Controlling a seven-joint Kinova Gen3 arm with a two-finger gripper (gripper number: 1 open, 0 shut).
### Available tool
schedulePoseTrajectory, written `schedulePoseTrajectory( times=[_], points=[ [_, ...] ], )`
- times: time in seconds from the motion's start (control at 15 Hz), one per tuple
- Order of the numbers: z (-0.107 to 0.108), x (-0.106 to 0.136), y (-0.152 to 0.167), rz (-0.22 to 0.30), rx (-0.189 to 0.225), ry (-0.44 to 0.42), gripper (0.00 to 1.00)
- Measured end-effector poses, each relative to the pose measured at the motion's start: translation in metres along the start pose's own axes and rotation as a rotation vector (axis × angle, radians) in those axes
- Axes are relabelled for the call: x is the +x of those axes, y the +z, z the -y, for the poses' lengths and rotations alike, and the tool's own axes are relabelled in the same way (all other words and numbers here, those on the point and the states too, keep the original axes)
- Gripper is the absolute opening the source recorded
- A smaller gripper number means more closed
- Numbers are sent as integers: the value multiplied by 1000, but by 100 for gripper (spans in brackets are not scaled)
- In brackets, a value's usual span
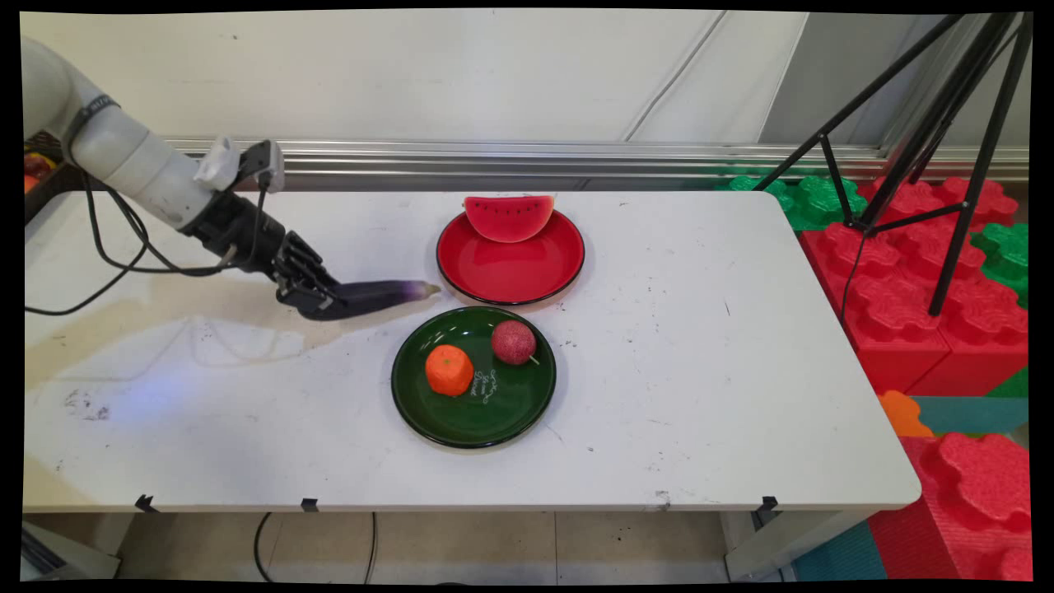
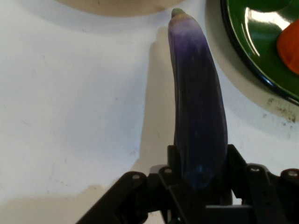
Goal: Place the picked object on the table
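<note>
Hand view: gripper (image 2: 201,163) clamped on the blunt end of a purple eggplant (image 2: 198,102) — held low over the white table (image 1: 700,371), perhaps touching it, tip beside the red plate (image 1: 510,272), near the green plate (image 1: 494,412).

Tool (image 1: 317,298) — black, two-fingered, low over the worktop's (image 1: 700,395) left half, closed on the thick end of a purple eggplant (image 1: 379,296); the eggplant's pale tip points toward the red plate (image 1: 510,268). Red plate: near the far edge, centre, carrying a watermelon slice (image 1: 509,217) at its far rim. Green plate (image 1: 473,377) — just nearer than the red one, holding an orange fruit (image 1: 449,370) and a round dark-red fruit (image 1: 513,342). Right of the worktop: red and green foam blocks (image 1: 922,280), black tripod (image 1: 947,140).
</note>
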Motion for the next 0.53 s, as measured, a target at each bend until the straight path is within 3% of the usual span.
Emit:
schedulePoseTrajectory(
  times=[0.53],
  points=[
    [-2, -19, 22, 32, -3, -37, 0]
  ],
)
